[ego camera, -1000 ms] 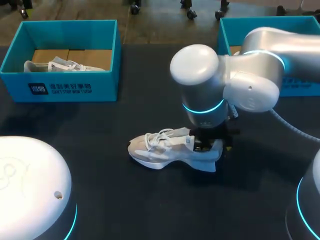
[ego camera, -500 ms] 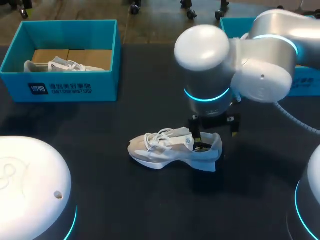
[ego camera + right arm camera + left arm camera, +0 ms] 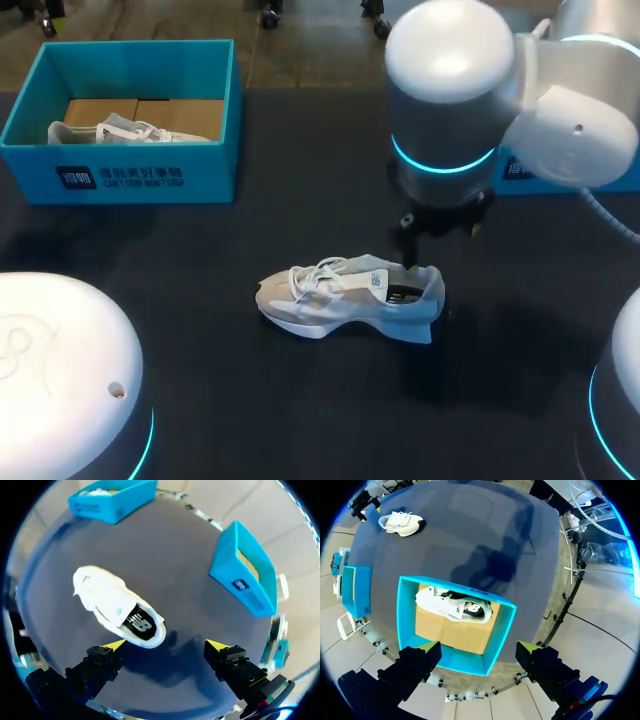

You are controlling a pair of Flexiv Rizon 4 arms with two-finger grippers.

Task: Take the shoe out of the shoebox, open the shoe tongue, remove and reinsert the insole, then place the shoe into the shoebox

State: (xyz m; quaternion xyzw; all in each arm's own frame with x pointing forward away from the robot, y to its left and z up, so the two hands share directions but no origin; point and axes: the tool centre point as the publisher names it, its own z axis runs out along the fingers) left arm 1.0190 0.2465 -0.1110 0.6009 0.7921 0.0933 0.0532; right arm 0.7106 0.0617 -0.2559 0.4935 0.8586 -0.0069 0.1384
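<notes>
I am watching a teal shoebox [image 3: 140, 182] sitting at the table's [image 3: 250, 400] far left corner. It has black print on its front and a pale sneaker [image 3: 125, 130] inside. My left gripper [image 3: 477, 645] is hanging above it, fingers apart. Mid-table, the grey-white sneaker [image 3: 350, 298] is resting on its sole, with a logo on its dark insole. My right gripper [image 3: 166, 644] is hovering over its heel, fingers spread and holding nothing. A second shoebox [image 3: 535, 172] is sitting at the far right edge.

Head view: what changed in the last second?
The right gripper, which was down at the heel of the shoe, rose clear of it and now hangs open above. The shoe kept its place on the table; the left shoebox did not move either.
</notes>
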